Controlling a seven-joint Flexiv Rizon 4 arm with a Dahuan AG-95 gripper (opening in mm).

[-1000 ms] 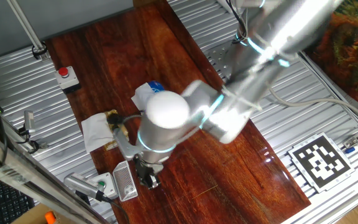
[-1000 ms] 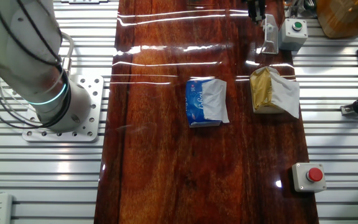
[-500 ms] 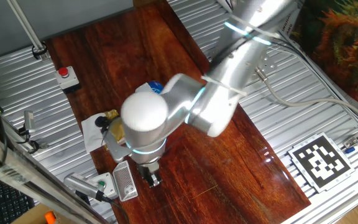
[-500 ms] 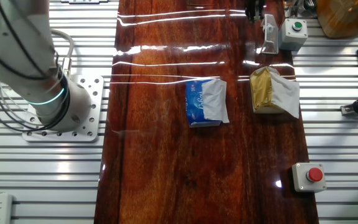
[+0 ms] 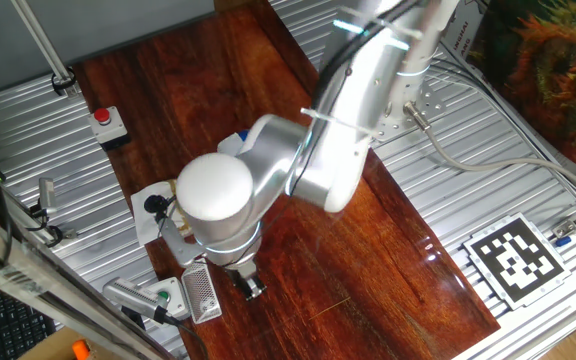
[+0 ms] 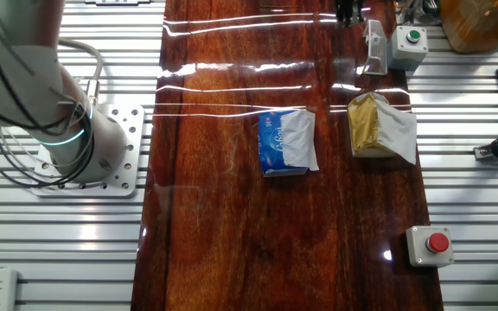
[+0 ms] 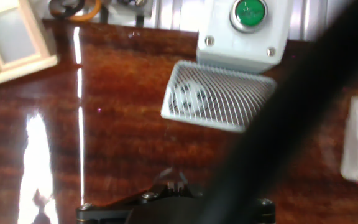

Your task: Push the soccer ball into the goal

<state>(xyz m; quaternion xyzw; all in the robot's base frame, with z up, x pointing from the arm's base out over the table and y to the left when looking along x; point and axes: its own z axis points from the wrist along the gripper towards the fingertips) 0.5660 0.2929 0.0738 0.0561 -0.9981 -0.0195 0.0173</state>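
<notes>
Nearest to us in the hand view sat the dark base of the gripper [image 7: 173, 190], low at the bottom edge, with a thick black blurred shape running diagonally up to the right across the picture; the jaws stood together. Just beyond, on the glossy wooden table [image 7: 104, 124], lay the goal [image 7: 219, 96], its white frame and grey mesh tilted slightly, its long axis running roughly left to right across the view. Behind the mesh, toward its left end, we saw the soccer ball [image 7: 187, 98], white with dark patches, seemingly already inside the netting. Directly past the goal and touching or just beside its far edge stood the white box with the green button [image 7: 244, 28].

So the ball lay almost straight ahead of the gripper, with the goal's open side apparently facing the hand. We judged the push to be essentially finished, with only a retreat left, and any further advance risked nudging the light frame against the button box.

In one fixed view the gripper [image 5: 248, 285] hung just beside the goal [image 5: 201, 293], near the table's edge; the ball was too small to make out there
</notes>
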